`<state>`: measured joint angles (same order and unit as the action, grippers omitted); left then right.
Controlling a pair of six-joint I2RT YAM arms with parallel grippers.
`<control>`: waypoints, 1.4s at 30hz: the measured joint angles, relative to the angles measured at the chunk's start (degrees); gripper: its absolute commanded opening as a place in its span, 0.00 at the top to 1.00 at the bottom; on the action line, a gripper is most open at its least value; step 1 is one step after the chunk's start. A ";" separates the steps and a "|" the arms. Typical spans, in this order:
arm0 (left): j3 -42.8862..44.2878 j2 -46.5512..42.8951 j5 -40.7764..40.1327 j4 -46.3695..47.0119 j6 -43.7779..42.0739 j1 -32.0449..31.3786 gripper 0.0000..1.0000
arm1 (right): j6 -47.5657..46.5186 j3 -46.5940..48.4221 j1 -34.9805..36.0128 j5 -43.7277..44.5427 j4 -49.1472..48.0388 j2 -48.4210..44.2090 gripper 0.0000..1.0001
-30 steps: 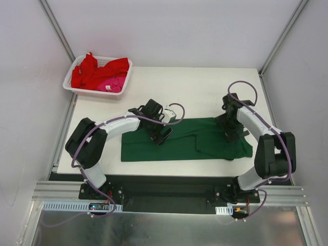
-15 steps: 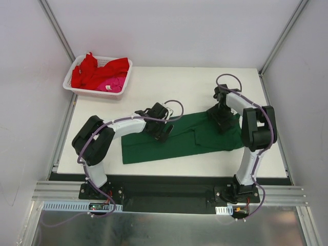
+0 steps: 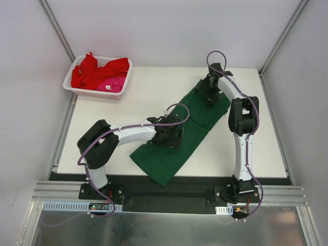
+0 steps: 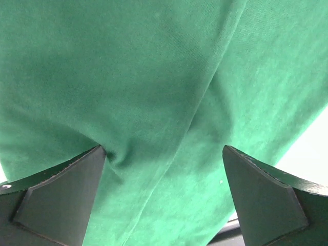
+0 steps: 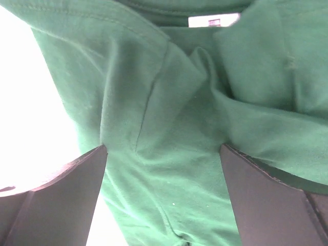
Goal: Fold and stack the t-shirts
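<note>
My left pincer (image 3: 171, 137) and right pincer (image 3: 210, 94) gape wide on the green t-shirt (image 3: 197, 120) — gripping nothing. Its near corner overhangs the desk (image 3: 128, 102) — dragging could spill it.

Bright even light, wrist-view whites blown out

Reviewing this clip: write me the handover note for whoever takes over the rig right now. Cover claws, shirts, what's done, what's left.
Left claw: open, pressed onto the near half of the green t-shirt, gripping nothing.
Right claw: open, over the collar end, near the white neck label.
Green shirt: a long creased strip lying diagonally on the table.
Red t-shirt and pink t-shirt: bunched in the white basket.
Done: green shirt seemingly narrowed lengthwise.
Left: finish folding it, fold the others, stack all.
</note>
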<state>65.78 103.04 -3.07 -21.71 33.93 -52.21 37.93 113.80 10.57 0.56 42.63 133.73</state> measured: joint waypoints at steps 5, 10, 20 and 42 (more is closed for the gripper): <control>2.47 1.22 -0.09 -2.23 10.16 -1.95 0.01 | -4.00 7.87 1.40 -3.26 -1.31 4.85 0.04; 6.95 3.85 -0.33 -3.43 16.76 -4.11 0.01 | -7.17 15.26 2.27 -7.61 -3.23 9.53 0.04; 10.91 7.96 -0.87 -3.50 23.76 -4.81 0.01 | -7.19 22.05 4.31 -11.89 -10.05 14.82 0.04; 9.42 7.45 -3.04 -1.01 25.33 -4.68 0.01 | -3.56 24.17 7.85 -13.22 -18.93 17.90 0.04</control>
<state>75.20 110.50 -6.11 -22.72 59.27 -56.88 34.37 137.97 18.41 -12.67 23.70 151.63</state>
